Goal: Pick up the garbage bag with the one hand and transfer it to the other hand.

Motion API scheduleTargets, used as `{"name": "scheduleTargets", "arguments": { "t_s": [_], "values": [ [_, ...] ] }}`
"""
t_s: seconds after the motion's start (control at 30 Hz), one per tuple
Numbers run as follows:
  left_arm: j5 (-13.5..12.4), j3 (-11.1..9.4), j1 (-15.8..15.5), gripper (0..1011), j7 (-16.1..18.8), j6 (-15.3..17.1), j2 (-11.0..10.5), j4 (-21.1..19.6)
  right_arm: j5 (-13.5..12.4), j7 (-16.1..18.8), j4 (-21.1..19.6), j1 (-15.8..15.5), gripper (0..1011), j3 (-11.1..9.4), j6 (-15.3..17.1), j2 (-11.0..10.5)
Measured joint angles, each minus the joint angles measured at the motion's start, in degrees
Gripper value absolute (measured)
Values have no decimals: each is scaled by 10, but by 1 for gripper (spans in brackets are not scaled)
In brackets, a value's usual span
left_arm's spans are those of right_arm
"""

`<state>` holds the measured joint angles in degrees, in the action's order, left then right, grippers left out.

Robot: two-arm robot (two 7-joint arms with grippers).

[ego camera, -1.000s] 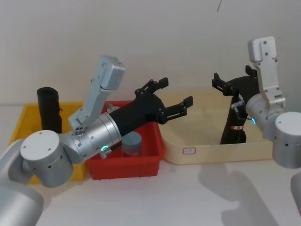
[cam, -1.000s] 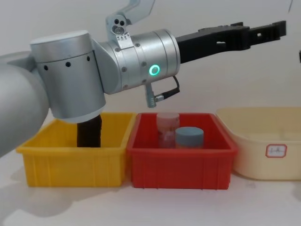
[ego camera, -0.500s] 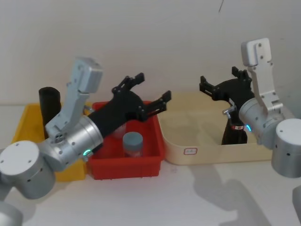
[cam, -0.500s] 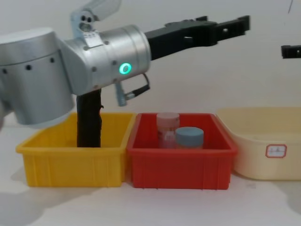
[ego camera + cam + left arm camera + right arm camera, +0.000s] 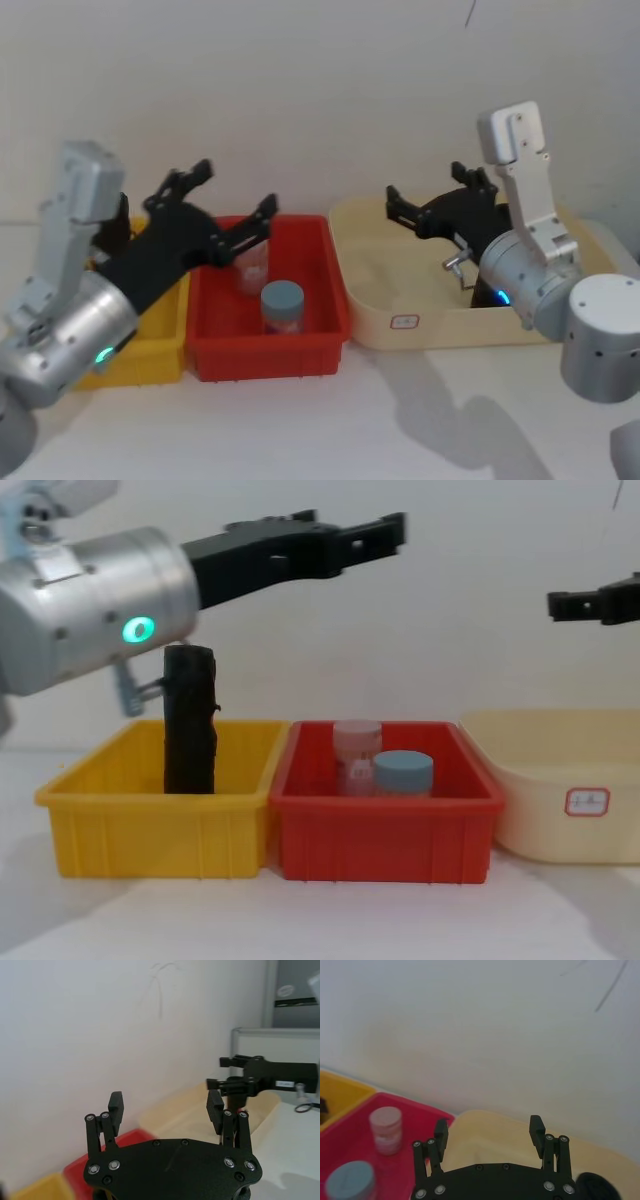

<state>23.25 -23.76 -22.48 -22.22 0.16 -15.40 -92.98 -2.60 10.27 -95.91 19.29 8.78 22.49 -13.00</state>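
Approach is judged to be the step in hand, since nothing is held by either pincer. The garbage bag (image 5: 482, 295) is seen standing in the yellow bin. It is partly hidden behind the left arm, so only a dark part of it is shown in the head view. The right pincer (image 5: 430, 195) is spread and empty above the cream tub, far from the bag. The left pincer (image 5: 235, 188), on the arm with the green ring light, is likewise spread and empty. It is raised over the meeting of the yellow bin (image 5: 150, 830) and the red bin (image 5: 385, 835), well apart from the bag. Another black object stands in the cream tub, and a blue-lidded jar (image 5: 403, 772) and a pink-lidded jar (image 5: 357, 745) stand in the red bin.

For the next move, one pincer would have to be brought over the yellow bin and lowered with its fingers on either side of the bag. It would then be closed on the upper part, so that room is left lower down for a second grip. The bag would need to be lifted straight up past the yellow bin's rim and carried toward the middle. There the other pincer could be closed on it and the first released.
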Motion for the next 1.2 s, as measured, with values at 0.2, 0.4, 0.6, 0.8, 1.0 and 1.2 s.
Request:
{"name": "scheduleTargets", "arguments": {
  "t_s": [0.2, 0.4, 0.6, 0.8, 1.0, 1.2],
  "values": [
    [-4, 26, 42, 1001, 30, 14, -23, -44, -2, 16, -15, -10, 1002, 13, 3, 3],
    [-5, 46, 72, 1001, 50, 25, -37, -70, -5, 32, -29, -21, 1001, 28, 5, 3],
    [-6, 59, 89, 1001, 61, 31, -46, -85, -10, 51, -40, -29, 1001, 46, 8, -1],
    [-6, 66, 100, 1001, 67, 35, -51, -94, -10, 64, -45, -32, 1002, 63, 11, -7],
    [-6, 71, 107, 1001, 71, 38, -54, -100, -7, 72, -41, -33, 1001, 81, 13, -11],
    [-6, 73, 111, 1001, 74, 39, -55, -104, -6, 78, -27, -29, 1002, 95, 19, -11]
  ]
}}
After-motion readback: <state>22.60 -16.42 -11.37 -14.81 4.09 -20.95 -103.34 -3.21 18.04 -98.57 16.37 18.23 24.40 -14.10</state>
